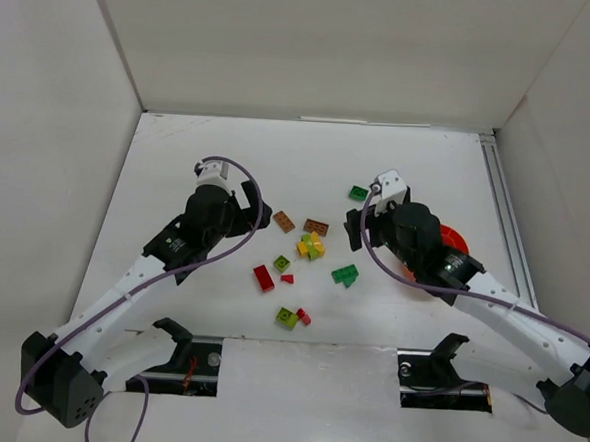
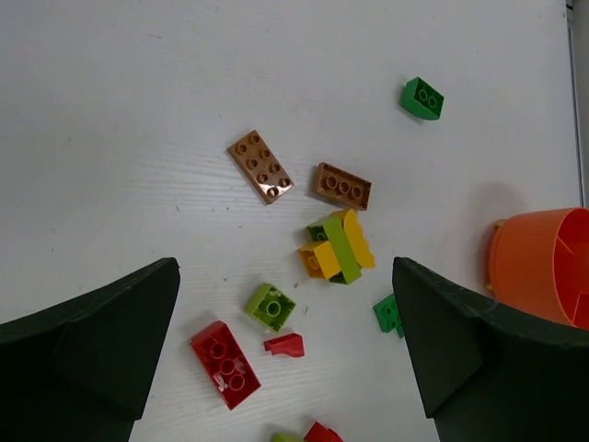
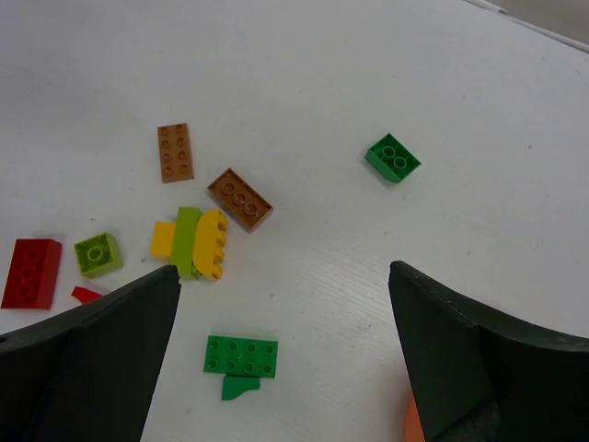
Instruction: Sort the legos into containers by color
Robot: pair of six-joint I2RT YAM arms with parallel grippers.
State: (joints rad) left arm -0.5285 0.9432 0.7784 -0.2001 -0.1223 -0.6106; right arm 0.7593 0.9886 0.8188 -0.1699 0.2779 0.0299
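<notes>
Both claws spread wide and empty, over the pile. Looks like target selection, no pick started.
Near to far, loose on the table between left gripper (image 1: 254, 210) and right gripper (image 1: 356, 230): lime brick (image 1: 287, 318), red brick (image 1: 263, 277), yellow-lime cluster (image 1: 311, 245), brown bricks (image 1: 316, 226), green brick (image 1: 359, 193). Orange bowl (image 1: 457, 236) sits half under the right arm, so probably its drop-off.

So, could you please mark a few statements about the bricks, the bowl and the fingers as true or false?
1. The left fingers and the right fingers are spread open and empty. True.
2. The orange bowl sits beside the left arm. False: it sits by the right arm.
3. Two brown bricks lie on the table. True.
4. The large red brick is in the bowl. False: it lies on the table.
</notes>
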